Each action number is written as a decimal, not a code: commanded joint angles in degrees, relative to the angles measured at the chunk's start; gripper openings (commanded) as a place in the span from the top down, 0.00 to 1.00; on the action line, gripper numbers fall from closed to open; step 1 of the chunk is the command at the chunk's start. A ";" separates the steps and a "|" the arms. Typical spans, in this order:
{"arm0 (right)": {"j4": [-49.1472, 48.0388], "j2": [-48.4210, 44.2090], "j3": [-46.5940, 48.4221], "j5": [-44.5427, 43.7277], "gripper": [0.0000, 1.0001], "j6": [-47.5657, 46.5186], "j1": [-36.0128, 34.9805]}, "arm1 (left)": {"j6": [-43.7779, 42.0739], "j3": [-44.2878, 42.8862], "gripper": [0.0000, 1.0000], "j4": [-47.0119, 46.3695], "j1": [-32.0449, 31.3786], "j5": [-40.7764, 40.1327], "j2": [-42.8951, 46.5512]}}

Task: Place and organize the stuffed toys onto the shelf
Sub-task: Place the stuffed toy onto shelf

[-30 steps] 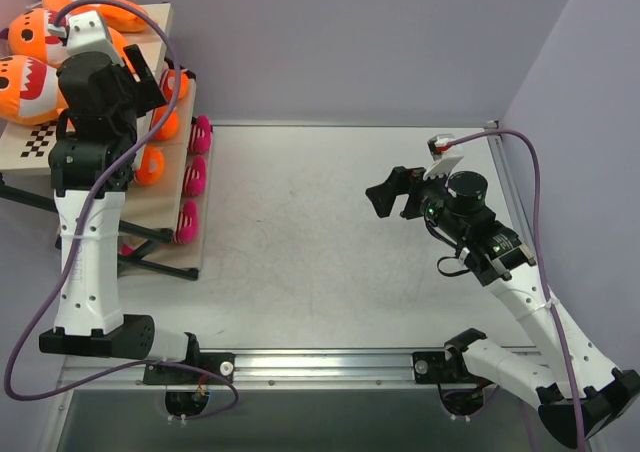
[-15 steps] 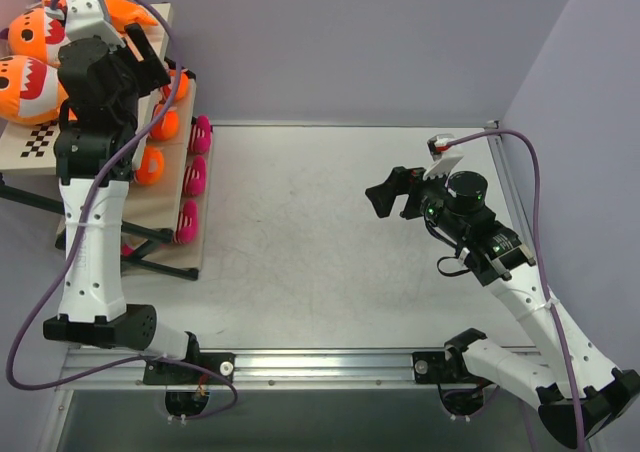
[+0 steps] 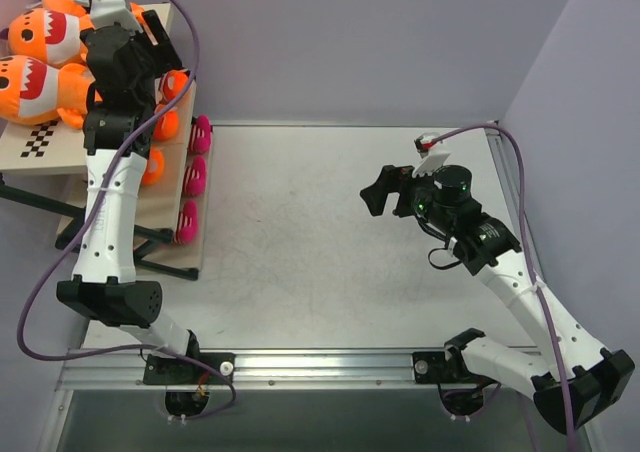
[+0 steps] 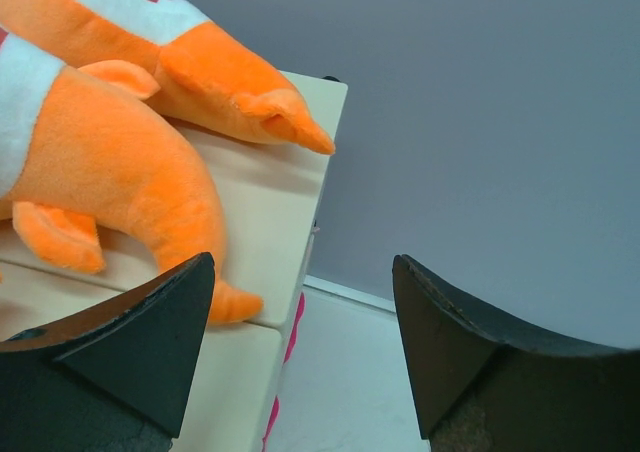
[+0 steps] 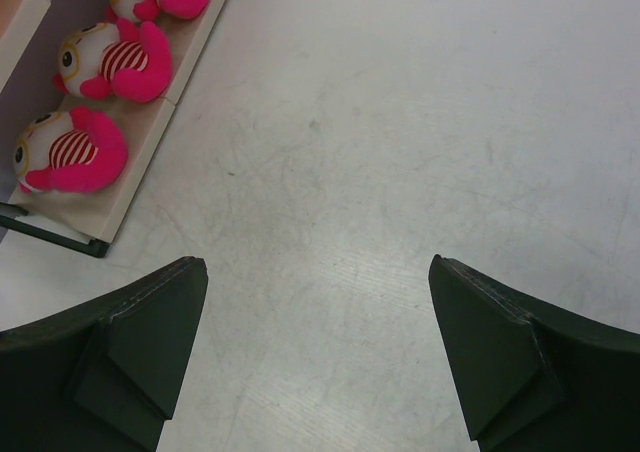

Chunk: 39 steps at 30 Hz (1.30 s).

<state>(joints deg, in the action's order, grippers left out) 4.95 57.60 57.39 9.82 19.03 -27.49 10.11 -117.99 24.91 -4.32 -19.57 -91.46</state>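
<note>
Leftward shelf (image 3: 158,217); scuffed grey table (image 3: 330,232), lilac walls (image 3: 350,42)

At the left of the table (image 3: 330,242) stands the shelf (image 3: 32,144), sharks (image 3: 35,84) on its top board, dolls (image 3: 195,177) along its lowest.

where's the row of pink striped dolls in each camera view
Top external: the pink striped dolls sit in a row of three on the lowest board of the shelf, left of centre.
Left wrist: only a pink sliver shows below the cream board's edge, low and left of centre.
Right wrist: all three are at the top left, goggle eyes facing left.
Shared landmark: the shelf's cream boards.
</note>
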 commanded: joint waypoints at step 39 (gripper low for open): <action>-2.93 -1.88 0.53 -0.24 0.01 -1.89 -0.03 | 2.64 -10.68 0.17 10.08 3.17 -2.93 -7.24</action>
<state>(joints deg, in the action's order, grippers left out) 4.08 56.14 57.41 9.28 17.34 -27.46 13.13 -128.07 32.84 -1.98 -20.23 -101.56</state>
